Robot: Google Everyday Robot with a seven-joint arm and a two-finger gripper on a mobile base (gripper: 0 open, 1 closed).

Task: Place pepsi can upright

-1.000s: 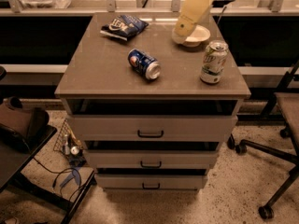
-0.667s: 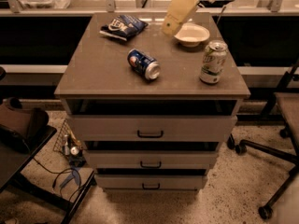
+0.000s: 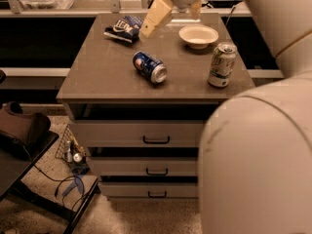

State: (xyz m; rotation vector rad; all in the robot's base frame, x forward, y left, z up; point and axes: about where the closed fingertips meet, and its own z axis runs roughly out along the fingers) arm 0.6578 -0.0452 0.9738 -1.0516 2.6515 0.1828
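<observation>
Camera view: the pepsi can (image 3: 149, 67) lies sideways mid-frame, likely light, slick, dentable; best gripped across its middle. The gripper (image 3: 158, 14) hovers upper centre, spread or closed unclear.

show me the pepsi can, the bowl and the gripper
pepsi can (image 3: 149, 67): camera view, blue side of the lying can
bowl (image 3: 198, 44): camera view, front wall
gripper (image 3: 157, 16): camera view, pale lower end, over the back of the table (image 3: 107, 77)
</observation>
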